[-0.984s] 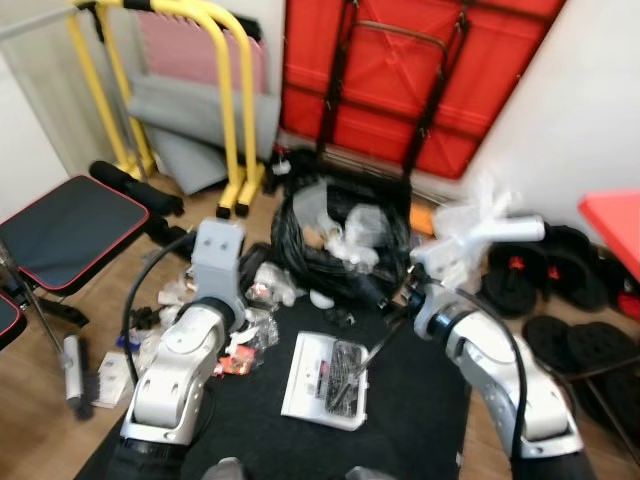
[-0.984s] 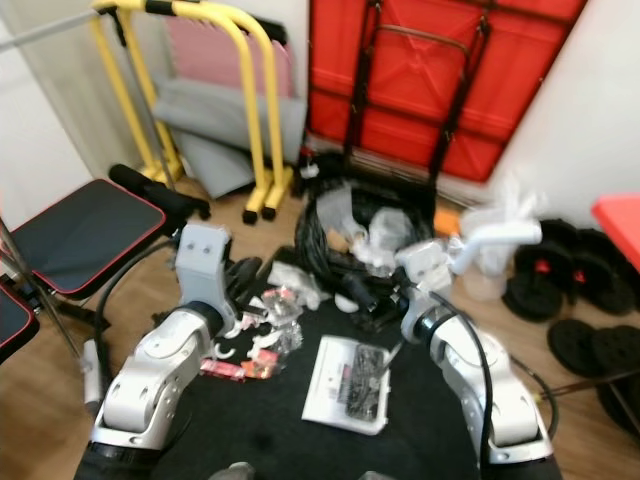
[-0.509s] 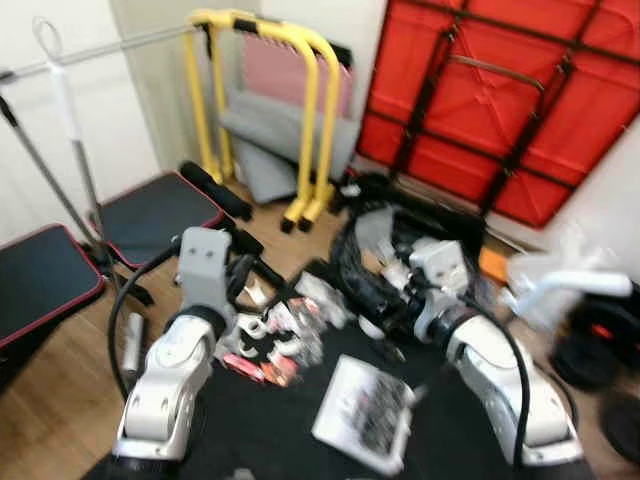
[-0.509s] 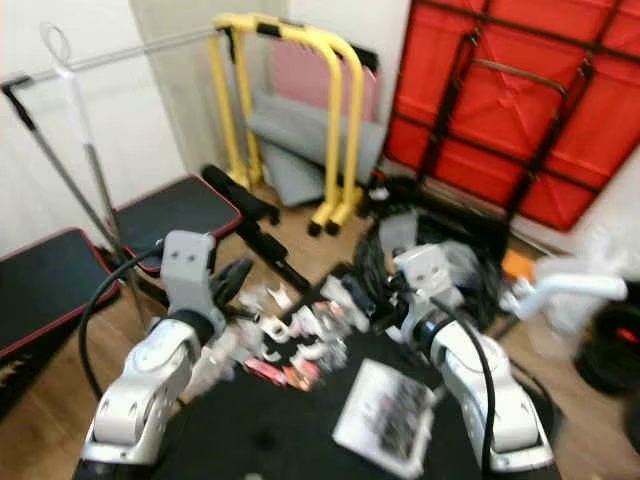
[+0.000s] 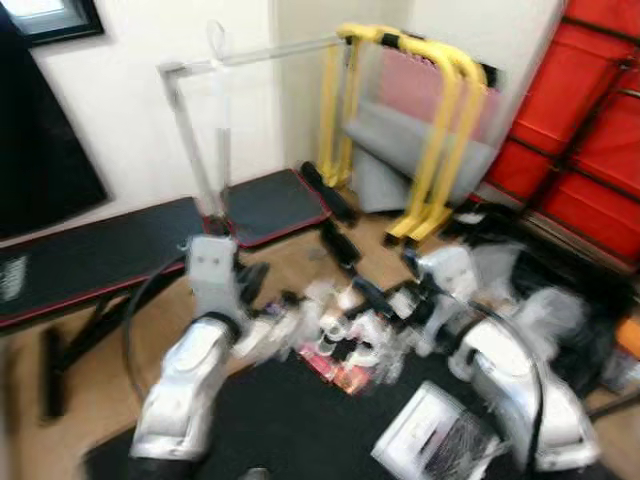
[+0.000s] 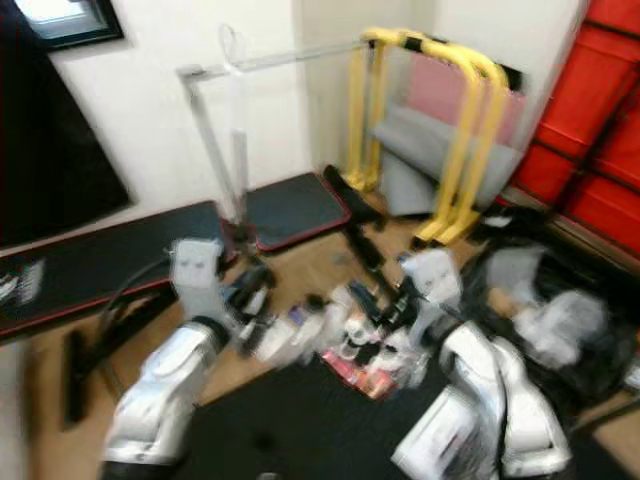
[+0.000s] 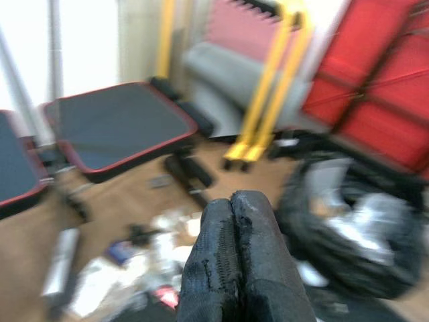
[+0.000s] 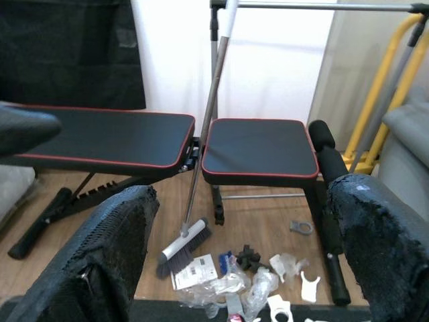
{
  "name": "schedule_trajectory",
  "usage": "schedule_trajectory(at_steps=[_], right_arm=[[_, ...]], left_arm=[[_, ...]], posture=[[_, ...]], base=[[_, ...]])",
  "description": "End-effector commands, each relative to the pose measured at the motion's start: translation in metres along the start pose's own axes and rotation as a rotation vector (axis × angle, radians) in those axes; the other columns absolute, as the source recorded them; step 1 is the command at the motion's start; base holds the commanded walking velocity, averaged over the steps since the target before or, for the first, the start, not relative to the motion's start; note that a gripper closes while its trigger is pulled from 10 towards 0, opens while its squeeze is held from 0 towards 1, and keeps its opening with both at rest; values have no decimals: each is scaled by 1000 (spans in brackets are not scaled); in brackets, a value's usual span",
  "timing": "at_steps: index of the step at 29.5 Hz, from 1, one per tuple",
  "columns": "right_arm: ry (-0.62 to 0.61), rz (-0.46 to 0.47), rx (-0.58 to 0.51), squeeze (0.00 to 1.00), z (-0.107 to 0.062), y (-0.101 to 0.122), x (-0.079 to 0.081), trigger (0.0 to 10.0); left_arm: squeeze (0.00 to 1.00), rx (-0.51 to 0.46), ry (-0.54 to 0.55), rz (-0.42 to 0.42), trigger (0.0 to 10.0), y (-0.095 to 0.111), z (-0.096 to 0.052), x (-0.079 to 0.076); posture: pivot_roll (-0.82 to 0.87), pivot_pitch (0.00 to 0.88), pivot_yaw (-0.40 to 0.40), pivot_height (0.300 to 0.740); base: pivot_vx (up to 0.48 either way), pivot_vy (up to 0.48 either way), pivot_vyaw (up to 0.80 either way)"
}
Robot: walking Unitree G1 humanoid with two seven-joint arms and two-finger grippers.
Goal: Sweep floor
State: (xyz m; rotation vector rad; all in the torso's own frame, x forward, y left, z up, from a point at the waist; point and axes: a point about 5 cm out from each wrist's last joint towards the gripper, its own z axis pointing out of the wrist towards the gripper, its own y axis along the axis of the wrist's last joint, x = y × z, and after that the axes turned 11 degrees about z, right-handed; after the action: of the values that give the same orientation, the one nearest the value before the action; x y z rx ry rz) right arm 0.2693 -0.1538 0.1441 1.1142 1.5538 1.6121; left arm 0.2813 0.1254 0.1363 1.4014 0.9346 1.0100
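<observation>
Black padded weight bench (image 8: 134,137) with red piping sits along the white wall, and the broom (image 8: 201,168) is leaning right there in the gap between its two pads, bristles down on the wood floor (image 8: 261,215), handle running up to a metal rack bar (image 8: 322,5). Pretty messy around it: scraps of paper and plastic litter (image 8: 251,275) are scattered just beside the bristles and along the edge of a black mat (image 5: 300,420). Both arms are raised in front of the robot. Left hand (image 7: 236,258) has its two fingers pressed flat together, holding nothing. Right hand (image 8: 241,221) is spread wide apart, also holding nothing, pointed toward the broom but well apart from it. Yellow bars (image 5: 440,130) and a red folded table (image 5: 590,130) stand further right. Head views are blurry.
</observation>
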Motion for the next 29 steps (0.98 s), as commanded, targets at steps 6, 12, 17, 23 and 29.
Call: schedule_trajectory(at_steps=[6, 12, 17, 23, 29], right_arm=[[17, 9, 6, 0, 2, -4, 1, 10000], [21, 7, 2, 0, 4, -4, 2, 10000], [18, 10, 2, 0, 4, -4, 1, 10000], [15, -3, 8, 0, 5, -5, 1, 10000], [12, -42, -7, 0, 5, -2, 2, 10000]], left_arm=[[0, 25, 1, -23, 10000, -8, -1, 5], [0, 28, -2, -28, 10000, -8, 0, 6], [0, 13, 0, -27, 10000, -7, 0, 6], [0, -1, -15, -21, 10000, -4, 0, 6], [0, -3, -32, -15, 10000, -4, 0, 5]], posture=[[-157, 10, -122, 740], [-157, 15, -120, 740], [-158, 16, -120, 740], [-157, 21, -120, 740], [-153, 25, -119, 740]], base=[[0, 0, 781], [0, 0, 777], [0, 0, 775], [0, 0, 733], [271, 0, 0]])
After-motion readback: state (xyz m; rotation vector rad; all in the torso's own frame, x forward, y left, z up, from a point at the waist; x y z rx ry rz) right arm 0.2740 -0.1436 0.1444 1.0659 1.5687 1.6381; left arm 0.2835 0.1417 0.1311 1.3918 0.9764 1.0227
